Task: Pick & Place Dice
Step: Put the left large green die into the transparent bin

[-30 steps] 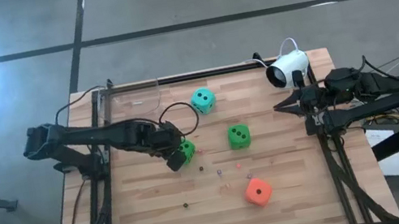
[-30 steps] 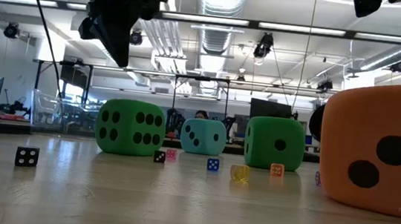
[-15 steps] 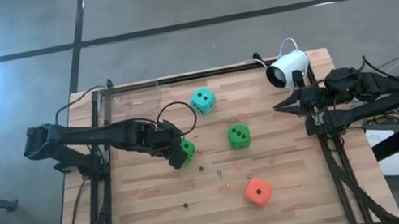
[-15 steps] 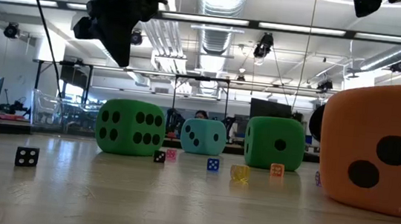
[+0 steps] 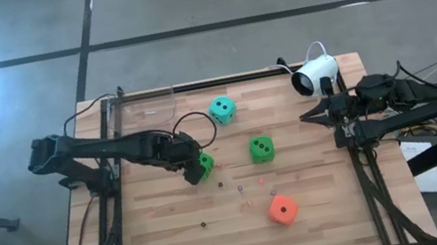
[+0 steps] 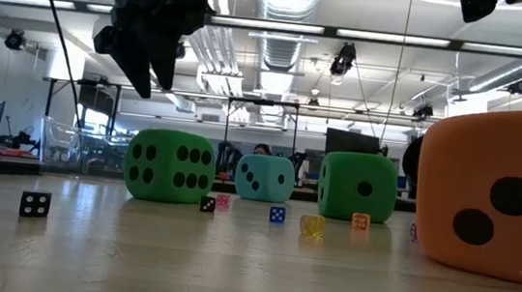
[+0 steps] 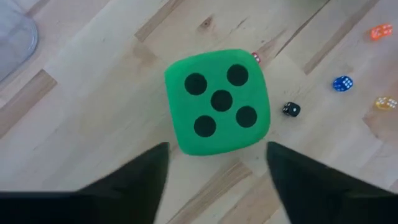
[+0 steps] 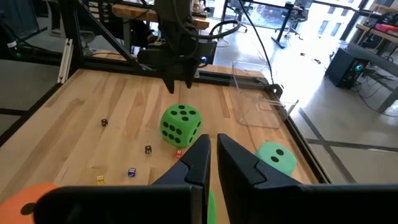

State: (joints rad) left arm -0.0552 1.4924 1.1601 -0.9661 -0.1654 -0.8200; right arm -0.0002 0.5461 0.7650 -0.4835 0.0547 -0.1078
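A bright green die [image 7: 217, 102] rests on the wooden table with five pips up. My left gripper [image 7: 217, 177] hangs open above it [image 6: 151, 84], its fingers apart and clear of the die [image 6: 171, 166]. In the high view that gripper [image 5: 194, 172] covers part of the die [image 5: 205, 160]. A teal die [image 5: 221, 109] sits farther back, a second green die [image 5: 261, 148] sits mid-table, and an orange-red die [image 5: 282, 209] lies nearer the front. My right gripper [image 5: 307, 114] waits shut at the table's right edge.
A clear plastic container [image 5: 148, 106] stands at the far left corner and a white camera [image 5: 316, 75] at the far right. Several tiny coloured dice [image 5: 239, 188] and a dark one [image 5: 203, 225] are scattered over the boards near the middle and front.
My left gripper has opened its fingers above the green die while staying roughly in place. The die has not moved.
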